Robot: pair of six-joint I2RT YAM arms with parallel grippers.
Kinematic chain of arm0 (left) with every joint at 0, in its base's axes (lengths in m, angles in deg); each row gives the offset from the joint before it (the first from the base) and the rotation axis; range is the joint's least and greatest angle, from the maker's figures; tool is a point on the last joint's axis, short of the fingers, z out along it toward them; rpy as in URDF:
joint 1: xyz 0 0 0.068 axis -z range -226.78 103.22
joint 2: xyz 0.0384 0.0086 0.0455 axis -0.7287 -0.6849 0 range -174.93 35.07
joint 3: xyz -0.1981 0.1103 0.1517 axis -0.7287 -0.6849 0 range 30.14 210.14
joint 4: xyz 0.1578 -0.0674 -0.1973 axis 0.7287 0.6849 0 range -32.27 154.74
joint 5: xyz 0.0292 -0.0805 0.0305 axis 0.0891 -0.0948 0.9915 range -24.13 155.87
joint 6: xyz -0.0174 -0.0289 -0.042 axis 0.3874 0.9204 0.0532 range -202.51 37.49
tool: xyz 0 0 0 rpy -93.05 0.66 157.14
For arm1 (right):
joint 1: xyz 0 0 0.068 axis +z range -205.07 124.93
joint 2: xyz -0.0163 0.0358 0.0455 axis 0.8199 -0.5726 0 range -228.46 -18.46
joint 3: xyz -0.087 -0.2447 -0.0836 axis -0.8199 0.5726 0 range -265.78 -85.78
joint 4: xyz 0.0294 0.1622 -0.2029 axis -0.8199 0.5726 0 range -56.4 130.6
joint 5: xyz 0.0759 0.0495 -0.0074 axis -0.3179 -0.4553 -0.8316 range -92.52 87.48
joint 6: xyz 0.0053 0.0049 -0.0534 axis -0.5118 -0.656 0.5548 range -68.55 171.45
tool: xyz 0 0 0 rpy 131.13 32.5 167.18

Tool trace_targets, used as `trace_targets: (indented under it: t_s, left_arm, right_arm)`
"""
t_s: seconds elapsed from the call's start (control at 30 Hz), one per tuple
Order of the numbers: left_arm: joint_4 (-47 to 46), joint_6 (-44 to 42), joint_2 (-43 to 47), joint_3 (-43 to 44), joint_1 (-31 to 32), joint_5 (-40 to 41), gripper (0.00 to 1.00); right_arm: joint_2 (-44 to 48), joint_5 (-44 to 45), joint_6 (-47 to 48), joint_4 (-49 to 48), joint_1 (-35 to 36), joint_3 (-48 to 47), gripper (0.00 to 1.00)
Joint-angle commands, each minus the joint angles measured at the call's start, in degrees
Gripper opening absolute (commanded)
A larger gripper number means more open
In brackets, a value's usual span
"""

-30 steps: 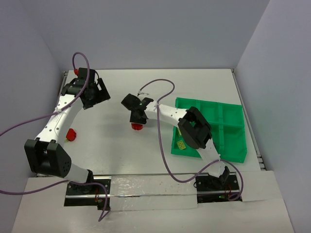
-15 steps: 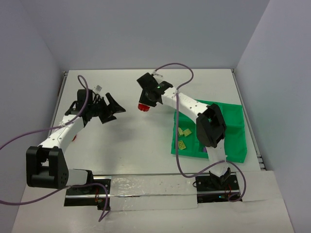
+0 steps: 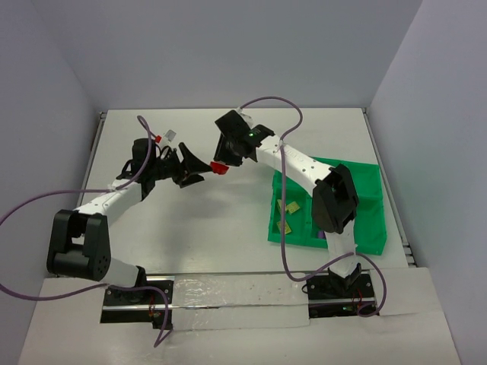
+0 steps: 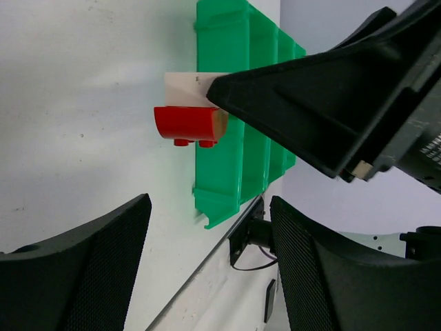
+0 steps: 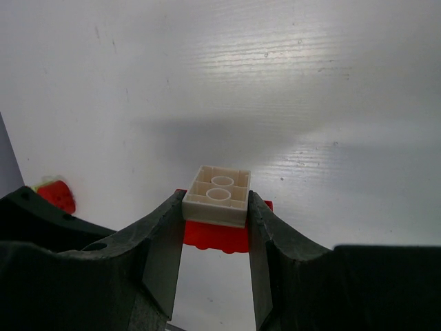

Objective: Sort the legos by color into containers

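At mid-table, far side: we see the right gripper (image 3: 220,166) clamped on a small stack of two bricks, over the white table (image 3: 198,228) and well left of the tray.
Stack, upper piece: a pale cream brick (image 5: 219,194), seen in the right wrist view from its hollow underside, with two round tubes showing; it sits squeezed between the two black fingers.
Stack, lower piece: a red brick (image 4: 186,124), glossy and a little wider than the cream one, joined to it face to face, with small studs poking out on its free side.
Left gripper: the left gripper (image 3: 196,170) has its fingers spread wide and holds nothing. It points at the stack from the left, close to it but apart from it.
Tray: a bright green tray (image 3: 365,171) with raised dividing walls lies on the right of the table, partly hidden by the right arm.
Tray contents: we count three yellow-green bricks (image 3: 289,205) (image 3: 284,226) in its left column, two behind the other; we cannot tell whether a wall stands between them.
Other compartments: mostly covered by the arm, so we cannot tell what they hold.
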Motion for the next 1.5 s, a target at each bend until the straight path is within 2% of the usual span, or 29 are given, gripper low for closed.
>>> trace_targets:
  t_s: [0.0, 0.2, 0.47, 0.8, 0.93, 1.0, 1.13, 1.2, 1.47]
  left_arm:
    - [-4.21, 0.14, -2.57, 2.43, 0.96, -2.38, 0.76]
    - [-2.67, -1.19, -4.24, 4.06, 1.49, -0.71, 0.77]
    - [-5.42, 1.1, -5.01, 4.55, 1.75, 0.17, 0.77]
    - [-4.66, 1.55, -5.44, 6.13, 1.93, 3.76, 0.67]
    - [-4.55, 1.62, -5.6, 6.03, 2.1, 3.82, 0.53]
    - [-4.41, 1.42, -5.16, 5.83, 2.1, 4.04, 0.43]
    - [-4.48, 1.54, -3.67, 5.06, 2.19, 4.57, 0.18]
    - [-4.73, 1.89, -3.42, 4.72, 2.19, 4.63, 0.02]
    - [-5.38, 2.59, -3.03, 2.56, 2.19, 3.33, 0.0]
  right_arm:
    - [4.45, -1.27, 0.83, -1.76, 0.23, -1.73, 0.0]
    - [4.94, -3.07, 0.97, -2.33, 0.32, -1.69, 0.0]
    - [5.57, -4.32, 0.96, -2.97, 0.58, -0.69, 0.0]
    - [5.87, -7.65, 0.51, -4.54, 1.2, 0.91, 0.0]
    - [7.29, -7.61, 0.22, -5.11, 1.2, 2.7, 0.0]
    - [8.29, -7.59, 0.06, -5.53, 1.2, 4.07, 0.0]
    - [9.69, -7.11, 0.08, -5.58, 1.2, 5.88, 0.0]
    - [10.32, -6.85, -0.09, -5.5, 1.29, 6.85, 0.0]
    - [12.58, -5.95, -0.09, -5.67, 0.88, 9.01, 0.0]
